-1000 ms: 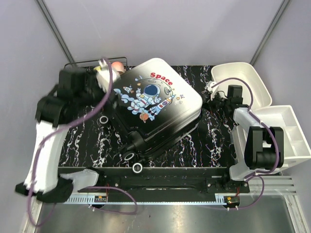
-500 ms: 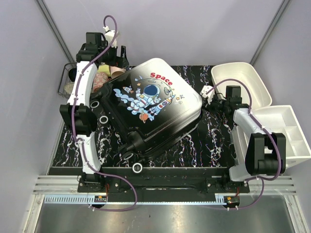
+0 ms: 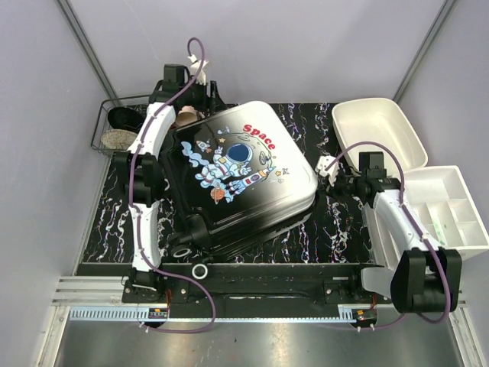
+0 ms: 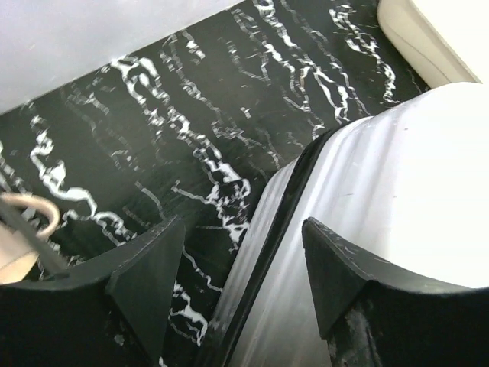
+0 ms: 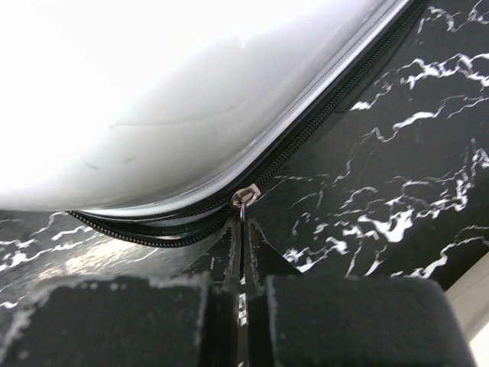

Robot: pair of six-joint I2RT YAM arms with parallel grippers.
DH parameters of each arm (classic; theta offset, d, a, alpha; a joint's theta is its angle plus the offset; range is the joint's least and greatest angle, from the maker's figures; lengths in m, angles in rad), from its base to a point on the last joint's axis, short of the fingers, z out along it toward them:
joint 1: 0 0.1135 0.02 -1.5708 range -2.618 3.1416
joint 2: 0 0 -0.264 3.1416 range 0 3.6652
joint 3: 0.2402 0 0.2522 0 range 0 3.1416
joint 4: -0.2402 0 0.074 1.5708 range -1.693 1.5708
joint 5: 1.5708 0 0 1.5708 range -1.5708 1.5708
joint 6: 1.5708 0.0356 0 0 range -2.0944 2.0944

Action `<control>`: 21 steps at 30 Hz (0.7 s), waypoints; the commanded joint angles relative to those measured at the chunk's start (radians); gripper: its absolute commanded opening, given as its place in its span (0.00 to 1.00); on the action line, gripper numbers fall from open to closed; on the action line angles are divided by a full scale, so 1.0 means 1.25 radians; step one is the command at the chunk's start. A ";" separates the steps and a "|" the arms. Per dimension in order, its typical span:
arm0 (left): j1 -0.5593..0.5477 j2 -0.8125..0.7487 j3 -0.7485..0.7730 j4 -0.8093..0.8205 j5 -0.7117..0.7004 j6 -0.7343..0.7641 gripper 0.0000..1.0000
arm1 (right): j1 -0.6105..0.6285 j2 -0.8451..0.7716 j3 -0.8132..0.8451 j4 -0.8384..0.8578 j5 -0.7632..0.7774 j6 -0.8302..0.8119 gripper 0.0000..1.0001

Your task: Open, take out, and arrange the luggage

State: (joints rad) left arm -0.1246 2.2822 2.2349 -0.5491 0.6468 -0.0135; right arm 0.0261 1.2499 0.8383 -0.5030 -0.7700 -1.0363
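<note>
The luggage [image 3: 237, 172] lies flat mid-table, astronaut print and red "Space" facing up, wheels toward the near edge. My left gripper [image 3: 200, 95] hovers at its far left corner. In the left wrist view that gripper [image 4: 241, 267] is open, its fingers [image 4: 145, 283] standing either side of the dark seam of the white shell [image 4: 397, 191]. My right gripper [image 3: 330, 167] is at the case's right side. The right wrist view shows it [image 5: 243, 229] shut on the zipper pull [image 5: 243, 206], with the slider on the zipper below the pale shell [image 5: 191, 92].
A black wire basket [image 3: 114, 130] with items stands at the far left. A white bin [image 3: 378, 130] sits far right, and a divided white bin [image 3: 451, 214] lies beside the right arm. A tan object [image 3: 186, 116] lies by the case's far left corner.
My left arm swung from the left side to the suitcase's far left corner, its jaws narrowing. The suitcase turned and slid slightly toward the near left. The right gripper kept hold of the zipper pull.
</note>
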 commanded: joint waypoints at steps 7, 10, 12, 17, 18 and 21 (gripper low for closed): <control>-0.117 -0.009 0.039 -0.222 0.115 0.114 0.73 | 0.029 -0.124 -0.082 -0.174 -0.055 0.069 0.00; -0.034 -0.106 0.048 -0.192 0.079 0.080 0.86 | 0.028 -0.137 -0.079 -0.176 -0.034 0.085 0.00; 0.048 -0.208 0.020 -0.195 0.075 0.030 0.89 | 0.027 -0.159 -0.080 -0.173 -0.026 0.087 0.00; 0.221 -0.546 -0.287 -0.196 0.102 -0.044 0.96 | 0.028 -0.217 -0.095 -0.140 0.005 0.118 0.00; 0.273 -0.597 -0.341 -0.195 0.091 -0.047 0.99 | 0.027 -0.223 -0.100 -0.138 0.018 0.118 0.00; 0.355 -0.742 -0.525 -0.229 0.101 -0.037 0.99 | 0.028 -0.234 -0.112 -0.129 0.024 0.112 0.00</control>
State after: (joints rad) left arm 0.2520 1.6024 1.7664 -0.7647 0.7231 -0.0387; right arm 0.0448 0.9936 0.7174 -0.6170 -0.7181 -0.9298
